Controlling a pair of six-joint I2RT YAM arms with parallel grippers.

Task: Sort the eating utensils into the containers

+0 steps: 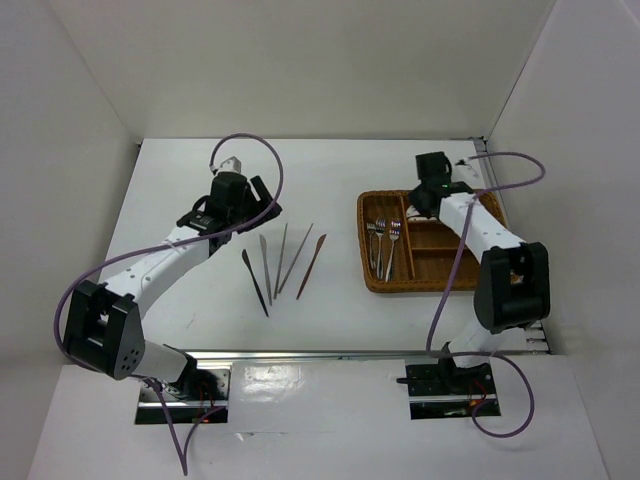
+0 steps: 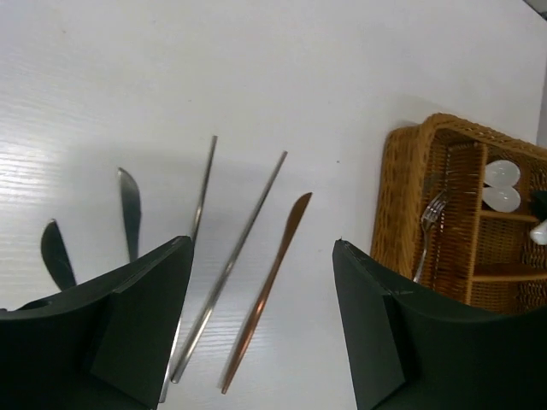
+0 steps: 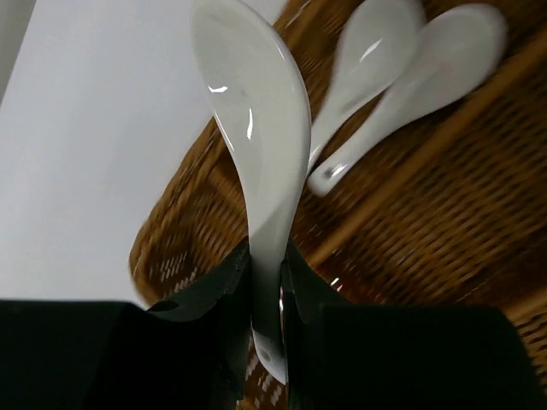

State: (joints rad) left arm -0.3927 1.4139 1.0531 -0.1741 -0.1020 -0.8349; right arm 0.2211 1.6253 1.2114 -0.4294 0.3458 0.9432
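With a glossy white spoon [image 3: 256, 128] pinched by its handle, the right gripper [image 3: 267, 273] hangs over the spoon compartment of the brown woven wicker tray [image 3: 410, 248], so lowering and release likely follow; the left gripper [image 2: 261, 248] gapes wide above thin metal sticks [image 2: 231, 265].

1. A white bench [image 1: 330, 180] fills the middle, its top matte with a faint grain.
2. Plain white walls box it in: a back wall [image 1: 320, 70], a left wall [image 1: 50, 180] and a right wall [image 1: 590, 120].
3. A shiny metal rail [image 1: 320, 357] runs along the bench's near edge.
4. The light is even and soft; shadows on the bench are faint.
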